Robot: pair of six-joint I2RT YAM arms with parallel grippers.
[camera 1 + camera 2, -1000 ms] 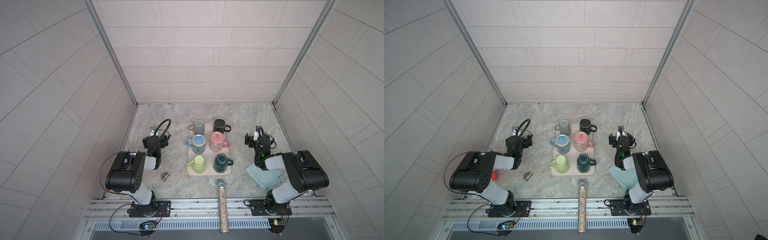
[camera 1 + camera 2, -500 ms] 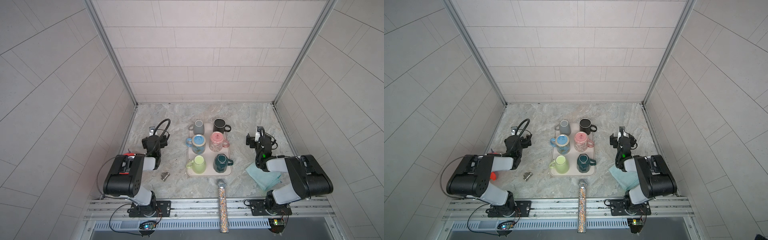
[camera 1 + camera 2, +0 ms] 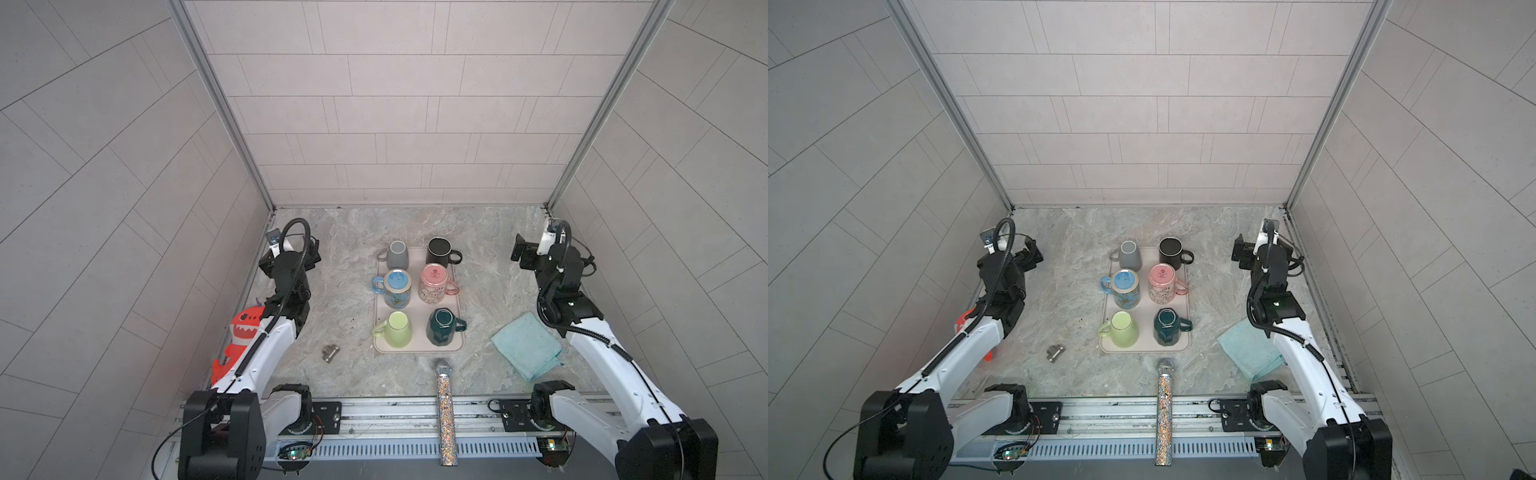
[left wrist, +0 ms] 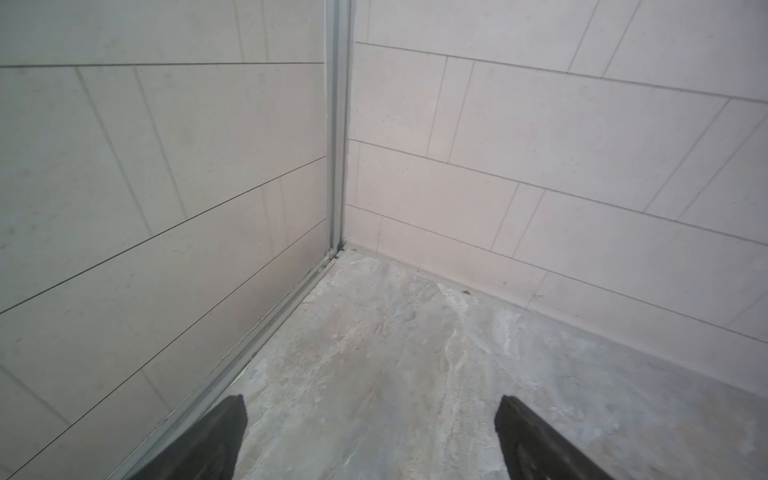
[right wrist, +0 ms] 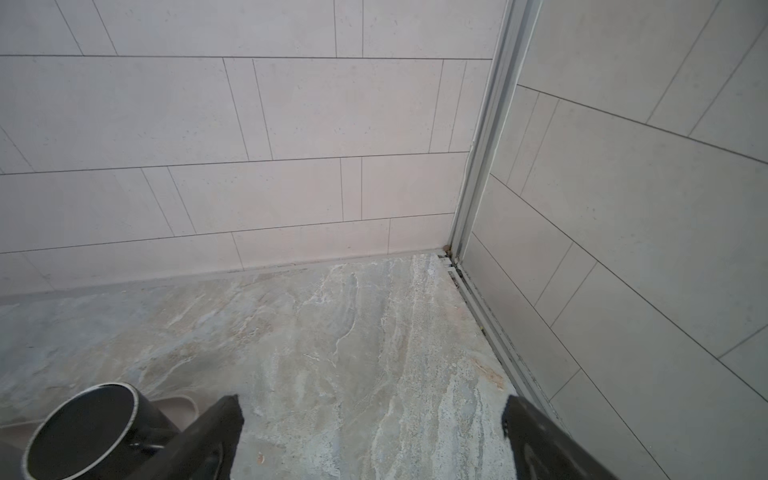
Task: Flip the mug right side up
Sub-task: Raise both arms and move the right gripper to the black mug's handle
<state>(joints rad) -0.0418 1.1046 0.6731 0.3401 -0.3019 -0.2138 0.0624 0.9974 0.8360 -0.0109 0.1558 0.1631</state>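
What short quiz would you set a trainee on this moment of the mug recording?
1. True or false: the glossy black ceramic mug stands mouth up on the beige rectangular tray.
2. In both top views, what lies on the tabletop to the right of the tray? A. a folded light blue cloth B. a steel spoon C. a glass bottle
3. Fill in: the left gripper and the right gripper are both ____ and hold nothing.

Key: 1 true; 2 A; 3 open.
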